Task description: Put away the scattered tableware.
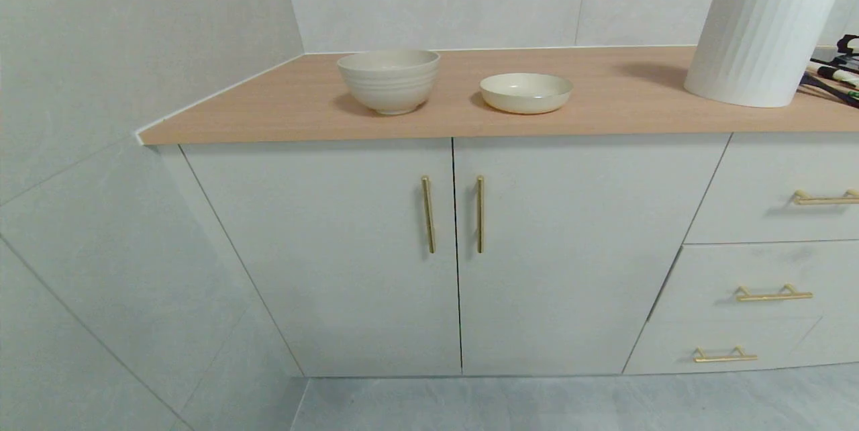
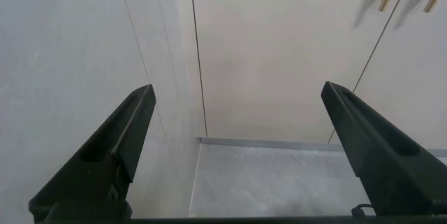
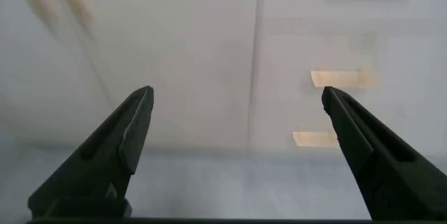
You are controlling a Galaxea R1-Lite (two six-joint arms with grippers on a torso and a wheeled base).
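Note:
A deep cream ribbed bowl point(image 1: 388, 80) stands on the wooden countertop point(image 1: 282, 105), left of centre. To its right rests a shallow cream dish point(image 1: 525, 92). Below them the two cabinet doors point(image 1: 335, 250) are closed, each with an upright gold handle point(image 1: 428, 214) by the centre seam. My left gripper point(image 2: 237, 98) is open and is held level, facing the cabinet's left door. My right gripper point(image 3: 237, 98) is open too, in front of the drawer fronts point(image 3: 335, 77), with nothing between its fingers.
A tall white ribbed cylinder point(image 1: 765, 28) stands at the counter's right end, with dark utensils point(image 1: 835, 72) behind it. Three drawers with gold handles point(image 1: 773, 295) sit right of the doors. A tiled wall point(image 1: 100, 149) closes in on the left. The grey floor point(image 1: 537, 404) lies below.

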